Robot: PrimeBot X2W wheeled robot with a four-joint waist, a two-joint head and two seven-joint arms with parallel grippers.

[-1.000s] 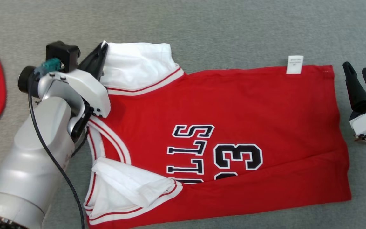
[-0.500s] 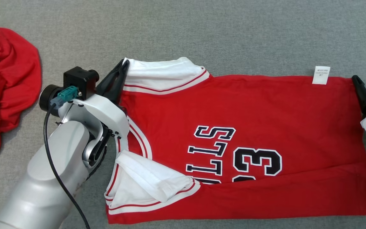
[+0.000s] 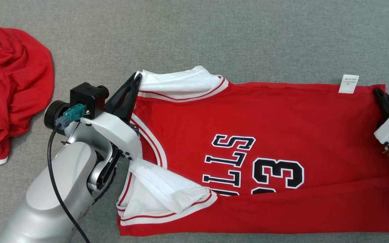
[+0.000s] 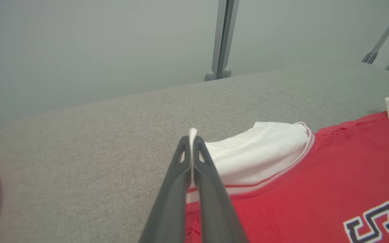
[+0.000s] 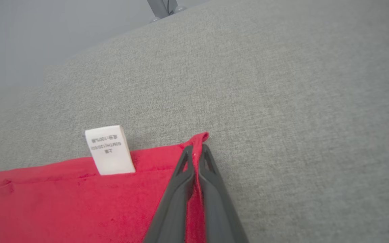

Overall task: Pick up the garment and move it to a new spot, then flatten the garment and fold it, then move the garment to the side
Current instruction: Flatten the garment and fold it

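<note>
The garment [image 3: 265, 135] is a red jersey with white sleeves and black lettering, lying flat and sideways on the grey surface. My left gripper [image 3: 136, 78] is shut on the edge of its far white sleeve [image 4: 258, 148], seen in the left wrist view with cloth pinched between the fingertips [image 4: 191, 141]. My right gripper [image 3: 378, 92] is shut on the jersey's far hem corner [image 5: 199, 140], beside the white care label [image 5: 108, 150]. The near white sleeve [image 3: 167, 189] lies folded over the body.
A second red garment [image 3: 8, 87] lies crumpled at the far left of the grey surface [image 3: 214, 37]. Metal frame posts [image 4: 219, 40] stand beyond the surface's far edge. Bare grey fabric stretches behind the jersey.
The camera has shifted, so the whole scene sits lower and to the right. My right gripper reached the jersey's hem corner and closed on it. The left gripper stays shut on the sleeve.
</note>
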